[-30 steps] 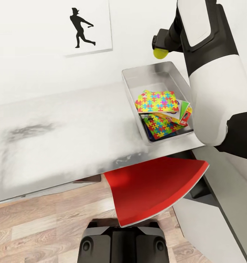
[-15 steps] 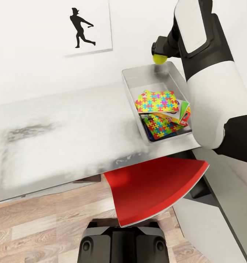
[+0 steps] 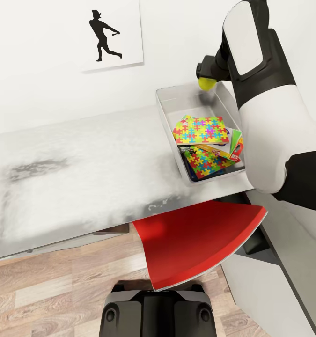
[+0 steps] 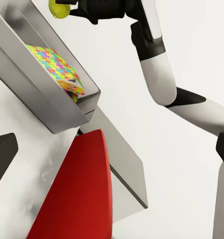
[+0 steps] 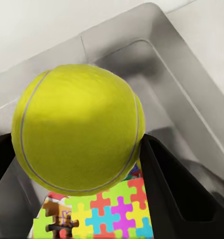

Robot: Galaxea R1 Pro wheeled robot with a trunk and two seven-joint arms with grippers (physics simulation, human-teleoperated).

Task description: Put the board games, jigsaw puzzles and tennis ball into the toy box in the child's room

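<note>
A yellow tennis ball (image 3: 206, 83) hangs over the far end of the grey metal toy box (image 3: 169, 122), held in my right gripper (image 3: 207, 75), which is shut on it. The right wrist view has the ball (image 5: 78, 133) large between the dark fingers (image 5: 176, 189), with the box's bare far floor (image 5: 157, 99) beneath. Inside the box lie a bright jigsaw puzzle (image 3: 201, 130), a second puzzle (image 3: 205, 162) under it and board games (image 3: 235, 144). The left wrist view catches the box (image 4: 40, 99), the ball (image 4: 60, 8) and both dark left fingers (image 4: 1, 157).
The box stands at the right end of a white marbled table (image 3: 83, 164) against a white wall with a batter poster (image 3: 112, 33). A red chair (image 3: 195, 241) sits tucked at the table's front edge. Wooden floor (image 3: 59, 290) lies below.
My right gripper has lowered the tennis ball from above the box's far rim to just over its far end.
</note>
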